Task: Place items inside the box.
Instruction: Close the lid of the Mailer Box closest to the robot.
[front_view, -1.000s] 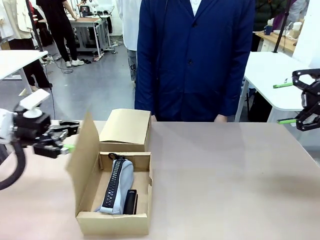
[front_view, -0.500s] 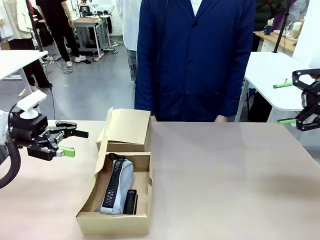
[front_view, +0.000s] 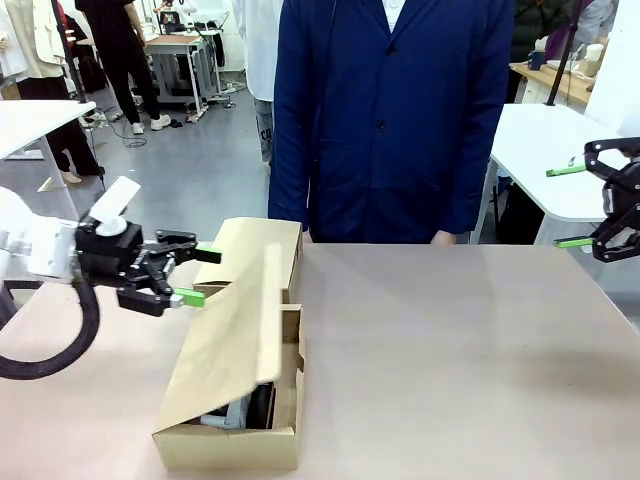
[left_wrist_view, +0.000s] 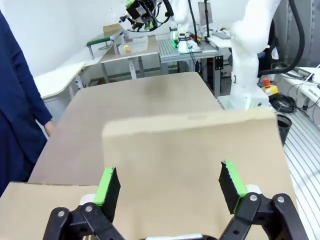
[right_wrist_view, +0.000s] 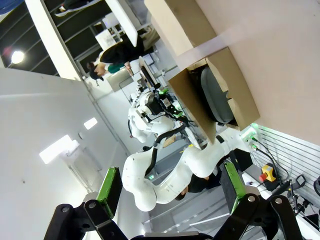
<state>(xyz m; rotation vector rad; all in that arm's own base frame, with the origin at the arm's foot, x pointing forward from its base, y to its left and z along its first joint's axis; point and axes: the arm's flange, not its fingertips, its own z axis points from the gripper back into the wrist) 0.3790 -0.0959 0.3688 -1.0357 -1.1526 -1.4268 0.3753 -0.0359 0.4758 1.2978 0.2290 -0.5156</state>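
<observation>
Box lid half down, both pincers empty.
Your left gripper (front_view: 197, 272) has its fingers spread, holding nothing, with the box (front_view: 228, 447) just ahead; its flap (left_wrist_view: 190, 165) leans over the opening. Your right wrist view sees under that flap to the grey pencil case (right_wrist_view: 218, 96) inside. Your right gripper (front_view: 574, 206) hangs spread and empty, well apart from the box.
</observation>
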